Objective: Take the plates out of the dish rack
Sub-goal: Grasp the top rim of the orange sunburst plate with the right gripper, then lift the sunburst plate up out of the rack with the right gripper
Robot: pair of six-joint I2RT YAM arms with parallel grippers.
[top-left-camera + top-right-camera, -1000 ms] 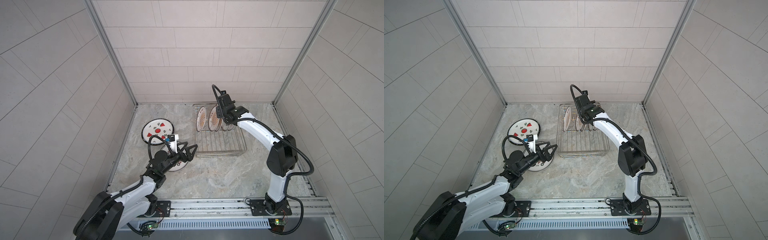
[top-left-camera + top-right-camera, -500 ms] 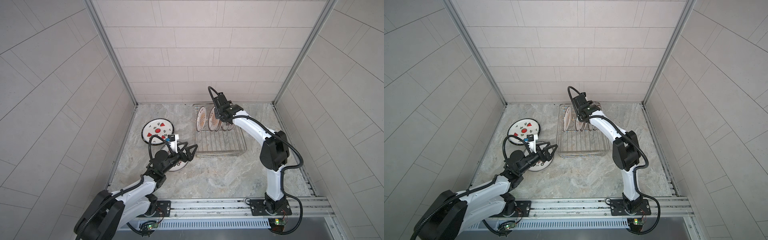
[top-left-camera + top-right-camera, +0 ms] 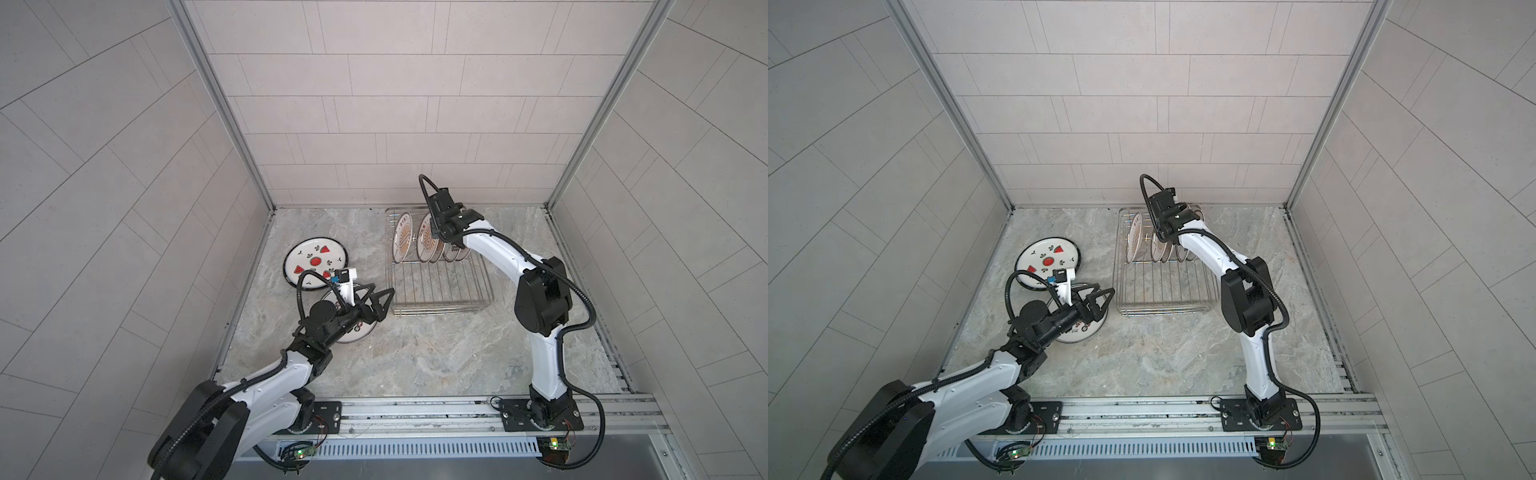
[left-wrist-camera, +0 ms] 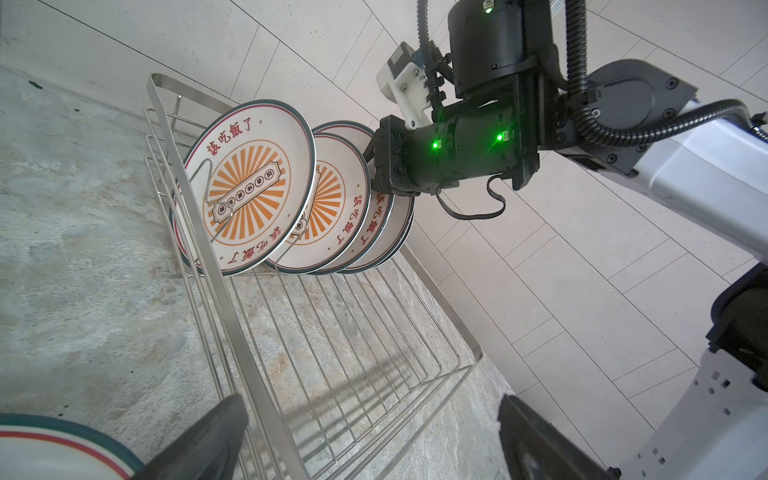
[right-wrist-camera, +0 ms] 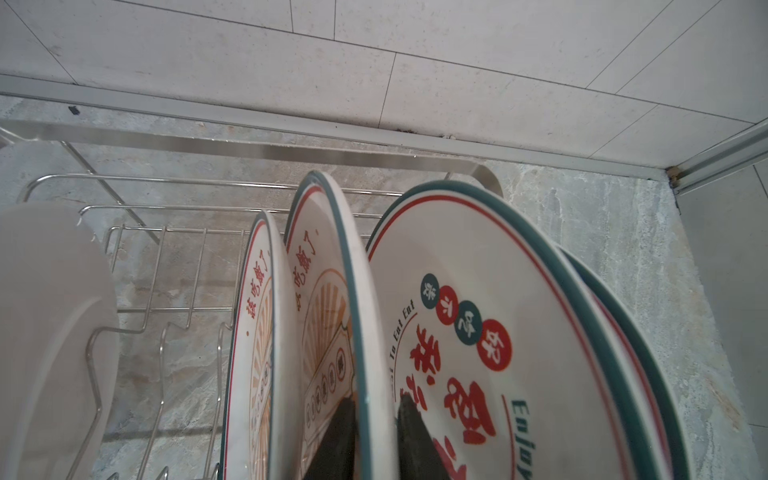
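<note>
Right end effector (image 5: 376, 415) has edged toward 9 o'clock and clenched the top rim of a sunburst plate (image 5: 320, 299) standing at 12 o'clock in the rack (image 3: 440, 286), presumably for a straight lift; left end effector (image 3: 374, 297) hangs released.

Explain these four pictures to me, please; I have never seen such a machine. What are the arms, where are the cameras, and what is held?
These are two robot arms on a rail, each ending in a two-fingered gripper. Two pictures look down from overhead; two come from cameras on the wrists. On the table sits a wire dish rack with plates standing on edge. Two more lie flat beside it: a watermelon plate and another plate, half hidden under the open, empty left gripper. The right gripper has its fingers either side of one sunburst plate in the rack; whether they pinch it yet, I cannot tell.
</note>
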